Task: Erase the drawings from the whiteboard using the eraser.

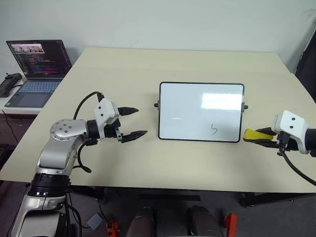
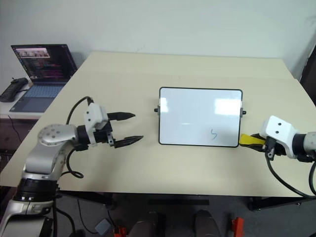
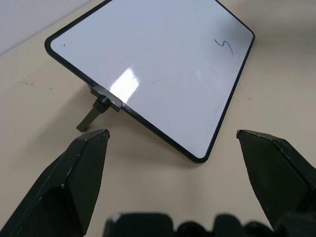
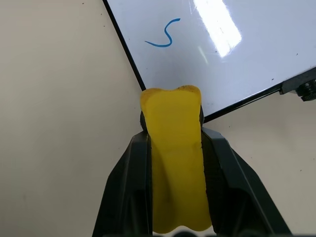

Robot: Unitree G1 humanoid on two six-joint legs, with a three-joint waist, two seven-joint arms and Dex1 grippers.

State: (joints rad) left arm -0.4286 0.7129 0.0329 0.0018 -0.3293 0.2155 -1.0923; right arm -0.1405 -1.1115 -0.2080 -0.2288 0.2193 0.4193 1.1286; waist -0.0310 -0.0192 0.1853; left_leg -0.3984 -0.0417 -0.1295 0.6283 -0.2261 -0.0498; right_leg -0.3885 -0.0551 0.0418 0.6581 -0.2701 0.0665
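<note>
Eraser [image 4: 177,158], yellow, sits clenched between the right gripper's [image 1: 260,136] fingers [image 4: 129,187], just off the whiteboard's [image 1: 197,101] right short side and above the worktop [image 1: 148,163], not touching the board. Whiteboard lies near the middle of the worktop, black-framed, with a small knob [image 1: 156,104] on its left short side. One blue drawing [image 1: 214,129], an S-shaped squiggle, shows near the board's lower right corner, close to the eraser. Left gripper [image 1: 133,122] hovers to the left of the board, apart from it, fingers [image 3: 74,177] released and spread wide, holding nothing. Laptop [image 1: 37,69] stands open on a side desk at far left.
</note>
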